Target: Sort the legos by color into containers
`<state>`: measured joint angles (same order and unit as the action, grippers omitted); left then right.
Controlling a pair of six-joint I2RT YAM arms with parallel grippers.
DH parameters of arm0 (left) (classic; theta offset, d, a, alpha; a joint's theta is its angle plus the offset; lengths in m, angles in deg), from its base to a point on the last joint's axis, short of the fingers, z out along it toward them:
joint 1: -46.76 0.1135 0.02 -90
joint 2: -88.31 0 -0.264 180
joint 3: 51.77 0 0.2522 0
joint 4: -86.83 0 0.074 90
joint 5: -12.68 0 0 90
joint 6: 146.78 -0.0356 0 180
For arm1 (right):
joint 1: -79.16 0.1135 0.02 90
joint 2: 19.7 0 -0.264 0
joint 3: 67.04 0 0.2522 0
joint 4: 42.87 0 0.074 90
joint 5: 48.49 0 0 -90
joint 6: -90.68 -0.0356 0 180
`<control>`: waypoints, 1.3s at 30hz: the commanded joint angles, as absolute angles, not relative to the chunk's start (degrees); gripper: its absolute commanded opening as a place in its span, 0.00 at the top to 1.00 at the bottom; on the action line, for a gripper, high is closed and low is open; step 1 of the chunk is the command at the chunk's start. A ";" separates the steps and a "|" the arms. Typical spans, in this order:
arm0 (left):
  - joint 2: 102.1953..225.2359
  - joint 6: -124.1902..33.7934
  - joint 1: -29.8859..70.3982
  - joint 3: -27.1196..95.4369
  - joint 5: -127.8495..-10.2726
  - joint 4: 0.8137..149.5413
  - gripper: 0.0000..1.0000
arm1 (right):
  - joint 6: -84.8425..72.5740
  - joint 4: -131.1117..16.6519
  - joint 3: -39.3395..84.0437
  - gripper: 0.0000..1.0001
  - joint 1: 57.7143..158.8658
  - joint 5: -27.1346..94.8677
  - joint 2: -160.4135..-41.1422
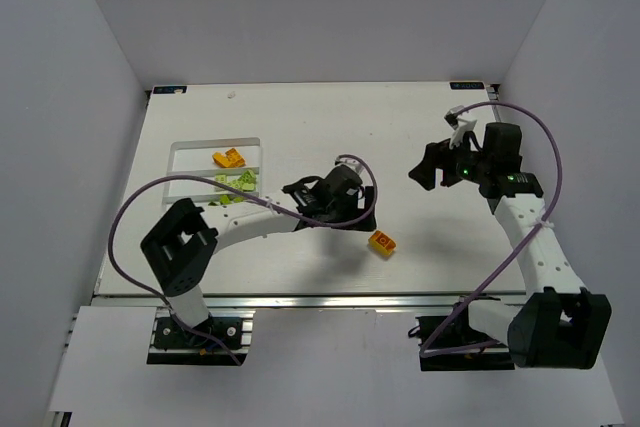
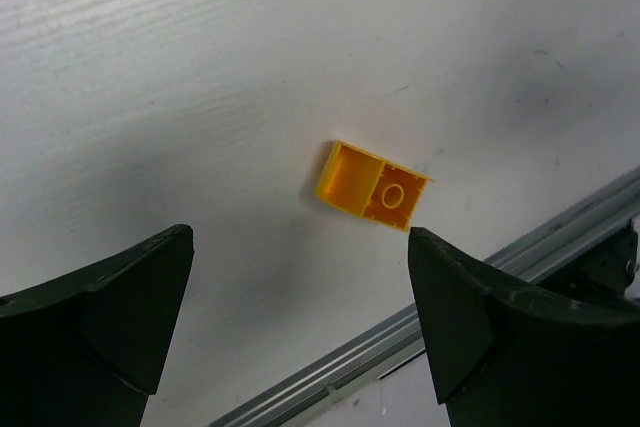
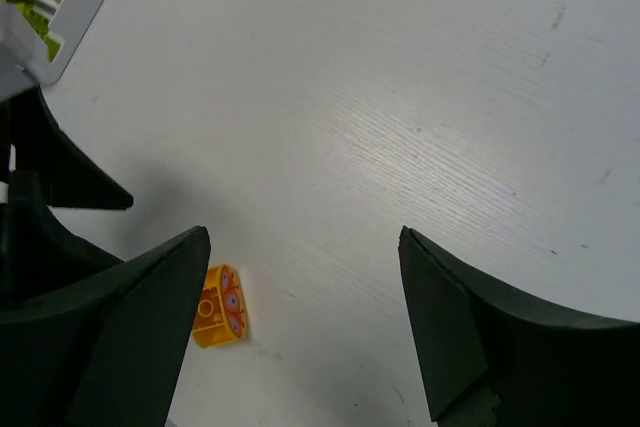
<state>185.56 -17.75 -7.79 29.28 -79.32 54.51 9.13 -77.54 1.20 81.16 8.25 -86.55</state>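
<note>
Top external view: the white surface (image 1: 300, 127) carries the tray (image 1: 190, 157), which holds orange and green bricks (image 1: 238, 182). Right of the tray, the left hand (image 2: 298, 247) hangs spread and empty by a loose orange brick (image 1: 382, 243). Farther right, the right hand (image 3: 305, 242) gapes, also empty.

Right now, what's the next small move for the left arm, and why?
Probably ease the left gripper forward and down over the orange brick. It is the only brick loose on the table, lying just ahead of the open jaws, while the tray already holds the others.
</note>
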 commanded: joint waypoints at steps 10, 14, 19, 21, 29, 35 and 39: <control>192.37 16.69 -13.09 43.19 -89.98 40.29 0.02 | 5.95 -74.04 0.95 0.18 76.44 10.66 -81.40; 198.06 25.46 -13.71 49.33 -89.19 33.74 0.02 | 5.78 -73.95 0.68 0.18 75.21 9.61 -80.61; 205.72 29.00 -14.94 64.16 -88.66 20.54 0.02 | 5.25 -73.51 0.51 0.18 73.54 9.08 -79.47; 207.74 30.32 -15.47 67.09 -89.45 15.25 0.02 | 4.99 -73.51 0.42 0.18 73.01 8.38 -79.02; 206.26 32.78 -16.00 67.28 -92.53 11.20 0.02 | 4.37 -73.51 0.33 0.19 70.64 5.83 -78.50; 209.59 32.96 -16.53 67.28 -90.69 12.86 0.02 | 4.02 -73.51 0.16 0.19 69.67 4.68 -78.41; 212.67 32.61 -16.53 70.69 -90.77 13.13 0.02 | 3.76 -73.51 -0.20 0.19 68.97 3.54 -78.32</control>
<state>211.18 31.82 -16.12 66.98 -90.21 13.02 4.58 -75.57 0.21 69.73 5.72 -79.60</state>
